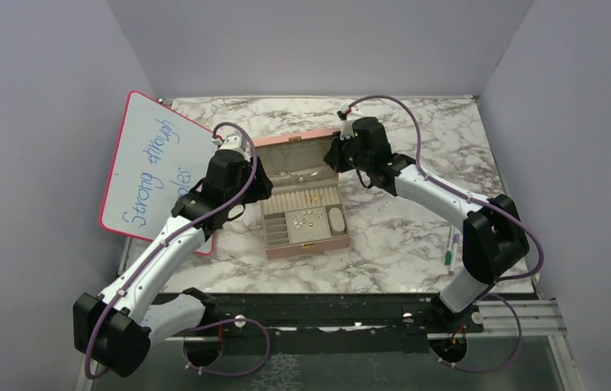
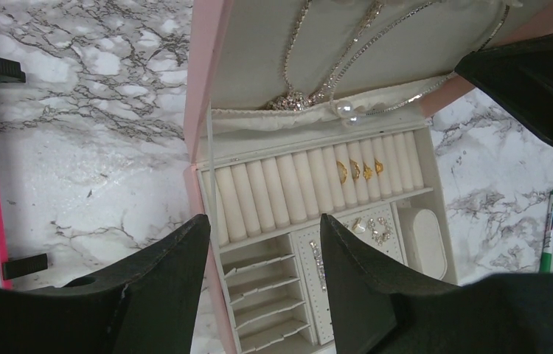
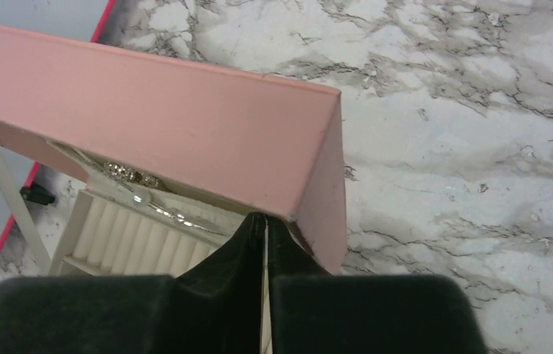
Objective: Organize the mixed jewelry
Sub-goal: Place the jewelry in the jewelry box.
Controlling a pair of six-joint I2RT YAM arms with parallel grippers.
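Observation:
The pink box [image 1: 309,247] stands open on the marble table, lid [image 3: 185,125] upright. Four gold rings [image 2: 355,171] sit in the cream ring rolls. Small silver earrings [image 2: 378,230] and a strip of stones [image 2: 318,258] lie on the dotted pad. Sparkly chains [image 2: 296,99] hang in the lid. A thin silver chain [image 2: 399,94] runs along the lid pocket to my right gripper [image 3: 265,217], which is shut at the lid's right corner, apparently on that chain. My left gripper [image 2: 262,221] is open and empty above the box's left compartments.
A whiteboard [image 1: 151,163] with a pink frame leans at the left, close to my left arm. A green-and-white marker pen [image 2: 550,228] lies on the marble right of the box. Grey walls close in the table on three sides.

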